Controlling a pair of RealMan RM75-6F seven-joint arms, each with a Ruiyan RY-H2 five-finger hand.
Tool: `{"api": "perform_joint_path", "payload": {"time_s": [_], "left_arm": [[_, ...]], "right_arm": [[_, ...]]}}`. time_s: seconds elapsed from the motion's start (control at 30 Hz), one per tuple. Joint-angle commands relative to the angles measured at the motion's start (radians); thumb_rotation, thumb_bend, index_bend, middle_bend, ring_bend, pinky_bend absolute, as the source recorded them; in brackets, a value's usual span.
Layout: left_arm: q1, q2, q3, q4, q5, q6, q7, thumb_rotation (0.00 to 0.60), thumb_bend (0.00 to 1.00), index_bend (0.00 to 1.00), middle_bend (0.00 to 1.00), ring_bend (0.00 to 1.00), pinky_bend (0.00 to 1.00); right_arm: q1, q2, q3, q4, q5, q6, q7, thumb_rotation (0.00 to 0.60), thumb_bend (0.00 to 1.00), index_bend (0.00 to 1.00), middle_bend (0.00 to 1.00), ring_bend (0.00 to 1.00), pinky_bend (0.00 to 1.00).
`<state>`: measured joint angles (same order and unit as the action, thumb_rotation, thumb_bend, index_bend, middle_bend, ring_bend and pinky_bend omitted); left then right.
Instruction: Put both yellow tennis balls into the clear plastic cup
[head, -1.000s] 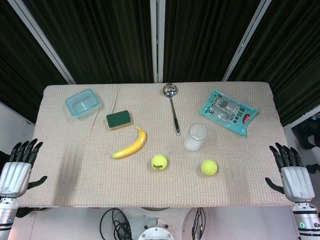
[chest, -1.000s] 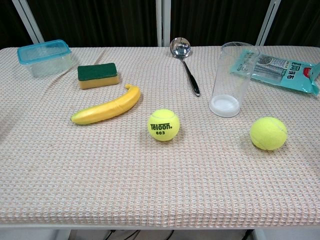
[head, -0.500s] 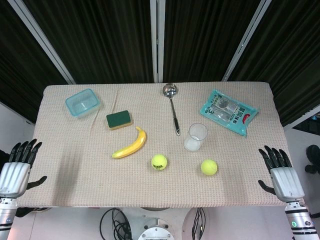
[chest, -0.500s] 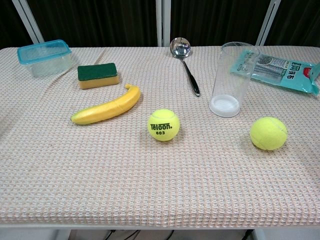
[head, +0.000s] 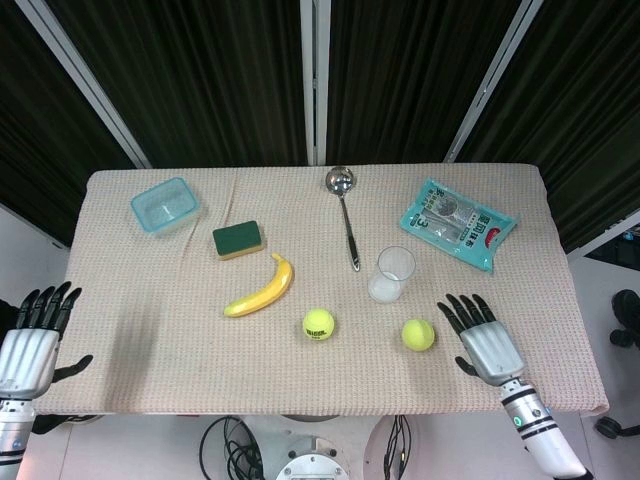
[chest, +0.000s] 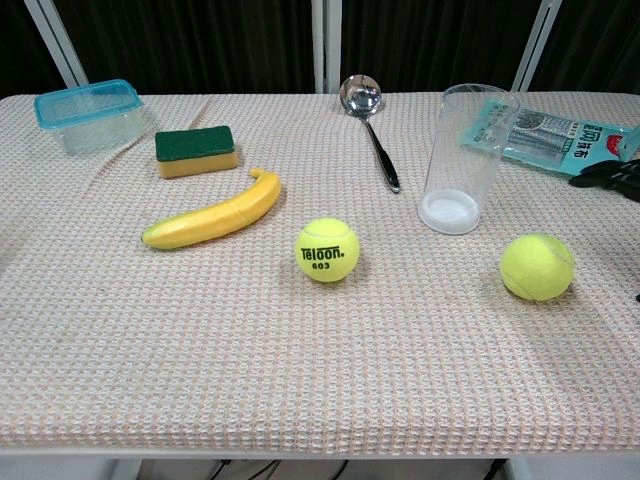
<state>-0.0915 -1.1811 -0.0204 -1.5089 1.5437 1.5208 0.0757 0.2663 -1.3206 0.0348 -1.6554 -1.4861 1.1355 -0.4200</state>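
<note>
Two yellow tennis balls lie on the cloth: one marked "Teloon" (head: 318, 324) (chest: 327, 250) near the middle front, a plain one (head: 418, 334) (chest: 537, 266) to its right. The clear plastic cup (head: 393, 274) (chest: 461, 158) stands upright and empty behind them. My right hand (head: 483, 338) hovers open over the table just right of the plain ball, fingers spread; only its dark fingertips (chest: 606, 174) show at the chest view's right edge. My left hand (head: 32, 338) is open off the table's left front corner, holding nothing.
A banana (head: 262, 290), a green-and-yellow sponge (head: 238, 240), a blue-lidded box (head: 165, 205), a metal ladle (head: 346, 218) and a teal snack bag (head: 458, 224) lie across the beige cloth-covered table (head: 150, 320). Dark curtains hang behind it.
My right hand has moved left from beyond the table's right edge to over the table beside the plain ball. The left hand and all objects stay put.
</note>
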Motion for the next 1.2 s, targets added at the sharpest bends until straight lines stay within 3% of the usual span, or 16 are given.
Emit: {"api": "perform_joint_path", "payload": {"time_s": [0.03,0.13,0.27,0.37,0.5,0.6,0.77,1.0,1.2], "left_arm": [[0.002,0.002,0.001,-0.002,-0.002,0.000,0.003,0.600,0.00,0.01,0.00,0.00,0.00],[0.005,0.003,0.002,-0.003,-0.006,-0.003,0.003,0.600,0.00,0.01,0.00,0.00,0.00],[0.007,0.005,0.003,-0.002,-0.009,-0.005,-0.007,0.600,0.00,0.01,0.00,0.00,0.00],[0.008,0.006,0.004,0.001,-0.009,-0.005,-0.012,0.600,0.00,0.01,0.00,0.00,0.00],[0.010,0.009,0.003,0.003,-0.008,-0.003,-0.018,0.600,0.00,0.01,0.00,0.00,0.00],[0.011,0.011,0.003,0.004,-0.009,-0.002,-0.023,0.600,0.00,0.01,0.00,0.00,0.00],[0.014,0.011,0.003,0.006,-0.007,0.001,-0.030,0.600,0.00,0.01,0.00,0.00,0.00],[0.017,0.014,0.005,0.008,0.000,0.006,-0.042,0.600,0.00,0.01,0.00,0.00,0.00],[0.017,0.012,0.009,0.011,0.004,0.002,-0.040,0.600,0.00,0.01,0.00,0.00,0.00]], "right_arm": [[0.042,-0.048,0.014,0.001,0.044,-0.054,-0.026,0.600,0.17,0.00,0.00,0.00,0.00],[0.063,-0.085,0.021,0.024,0.064,-0.071,-0.044,0.600,0.18,0.00,0.00,0.00,0.02],[0.083,-0.136,0.020,0.067,0.073,-0.079,-0.061,0.600,0.18,0.02,0.05,0.01,0.15],[0.086,-0.163,0.016,0.088,0.065,-0.064,-0.062,0.600,0.23,0.17,0.17,0.16,0.34],[0.085,-0.191,0.009,0.115,0.052,-0.035,-0.073,0.600,0.32,0.55,0.42,0.41,0.62],[0.082,-0.200,0.002,0.129,0.029,-0.008,-0.061,0.600,0.33,0.67,0.52,0.51,0.72],[0.074,-0.166,0.005,0.098,-0.046,0.081,-0.004,0.600,0.36,0.74,0.56,0.54,0.75],[0.059,-0.078,0.073,-0.019,-0.183,0.289,0.026,0.600,0.36,0.74,0.57,0.56,0.76],[0.105,-0.079,0.162,-0.046,-0.138,0.278,0.002,0.600,0.36,0.74,0.57,0.56,0.76]]}}
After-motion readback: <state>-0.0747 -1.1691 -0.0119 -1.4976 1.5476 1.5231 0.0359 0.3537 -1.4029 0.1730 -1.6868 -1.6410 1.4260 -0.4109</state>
